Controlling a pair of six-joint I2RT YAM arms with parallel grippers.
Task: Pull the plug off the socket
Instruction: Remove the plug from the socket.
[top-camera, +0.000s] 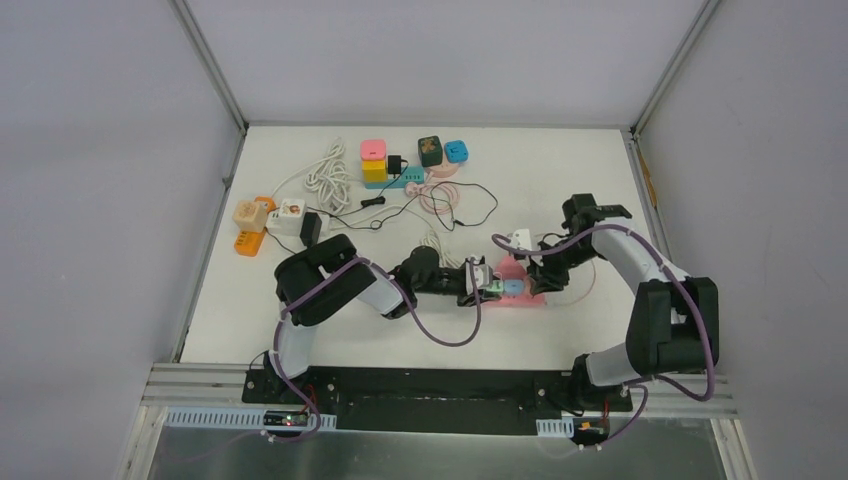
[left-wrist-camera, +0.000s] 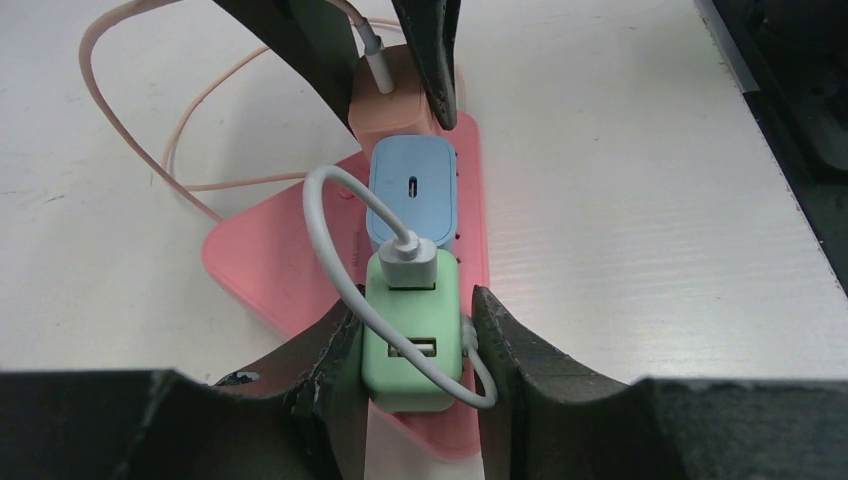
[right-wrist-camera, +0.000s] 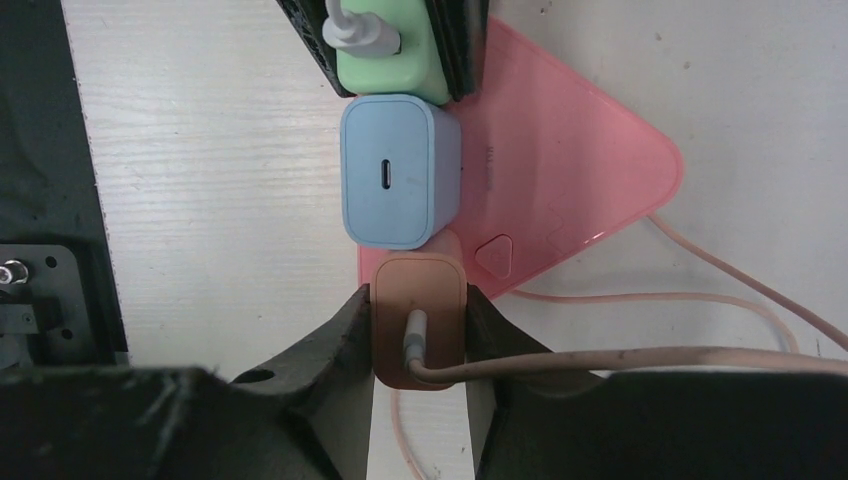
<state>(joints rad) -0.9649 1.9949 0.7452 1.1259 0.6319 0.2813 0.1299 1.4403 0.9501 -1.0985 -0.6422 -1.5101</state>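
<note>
A pink triangular socket strip (top-camera: 522, 296) lies mid-table with three plugs in a row: green (left-wrist-camera: 412, 330), blue (left-wrist-camera: 412, 195) and orange (left-wrist-camera: 392, 100). My left gripper (left-wrist-camera: 415, 350) is shut on the green plug, with its white cable (left-wrist-camera: 325, 230) pinched against the right finger. My right gripper (right-wrist-camera: 420, 330) is shut on the orange plug (right-wrist-camera: 420, 315), whose pink cable (right-wrist-camera: 650, 360) runs off to the right. The blue plug (right-wrist-camera: 398, 170) stands free between them. The strip (right-wrist-camera: 570, 150) rests flat on the table. All three plugs look seated.
Coloured cube adapters (top-camera: 373, 160), a teal strip (top-camera: 400, 180), a black cube (top-camera: 430, 150) and a coiled white cable (top-camera: 328, 180) lie at the far side. An orange strip with cubes (top-camera: 255, 225) sits far left.
</note>
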